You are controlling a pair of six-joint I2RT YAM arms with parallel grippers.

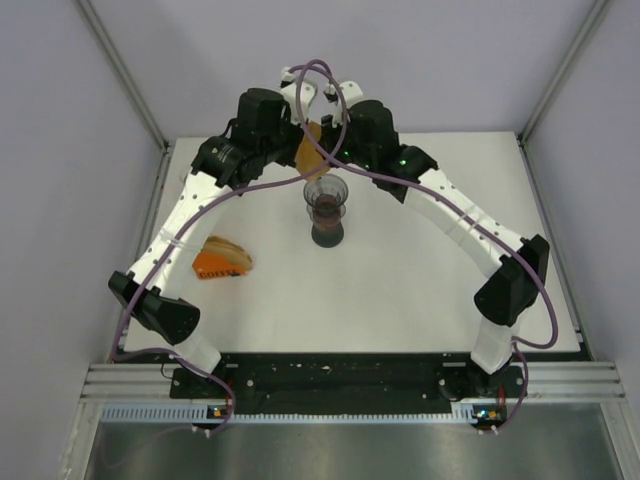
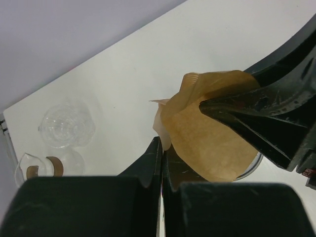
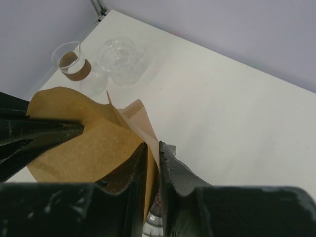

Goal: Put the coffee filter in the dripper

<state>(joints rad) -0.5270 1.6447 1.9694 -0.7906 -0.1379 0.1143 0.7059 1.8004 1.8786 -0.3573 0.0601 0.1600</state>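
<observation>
**A:** How are the arms set?

**B:** Both reach out from the near edge and bend inward. Their wrists meet over the far middle of the desk point(image 1: 400, 290), making an arch above the dripper point(image 1: 327, 192).

**A:** And the grippers?

**B:** The left gripper point(image 2: 161, 145) is pinched tight on one edge of the coffee filter point(image 2: 207, 143). The right gripper point(image 3: 153, 148) is clamped on the other side.

**A:** Where is the filter, then?

**B:** In the air between them, partly spread open, above the dripper and not seated in it. An orange pack point(image 1: 222, 260) lies on the desk beside the left arm.
</observation>
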